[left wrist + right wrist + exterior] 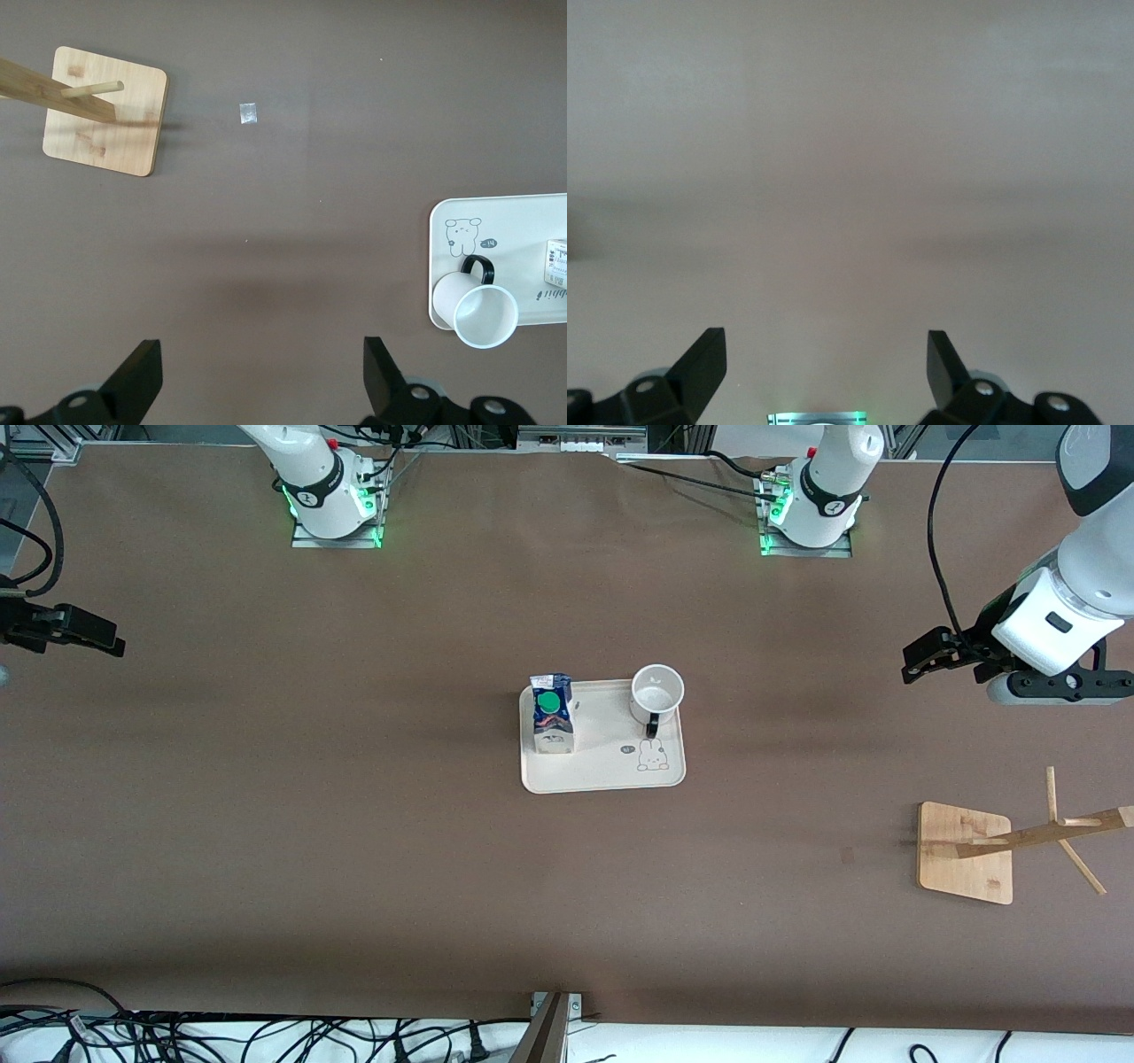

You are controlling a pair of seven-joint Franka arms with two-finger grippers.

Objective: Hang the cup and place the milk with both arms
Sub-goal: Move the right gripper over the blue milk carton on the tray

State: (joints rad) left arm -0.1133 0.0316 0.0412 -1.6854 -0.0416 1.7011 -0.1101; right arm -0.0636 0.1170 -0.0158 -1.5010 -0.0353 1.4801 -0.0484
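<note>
Brown table (354, 824) throughout; right gripper (89, 638) hangs over bare table at the right arm's end, jaws spread, grasping nothing. Between the two grippers, well apart from both, a cream tray (611, 775) with a rabbit drawing carries the milk (551, 722), print unreadable, and the cup (657, 693), both upright. Left gripper (926, 657) hangs released, empty, over table at the left arm's end; wooden rack (966, 853) stands on the table nearby.

Brown tabletop (354, 824), cream tray (602, 779) with a little bunny drawing, white cup (657, 691) with black handle, dark blue and white milk (552, 722) with green cap, light wooden rack (966, 855).
</note>
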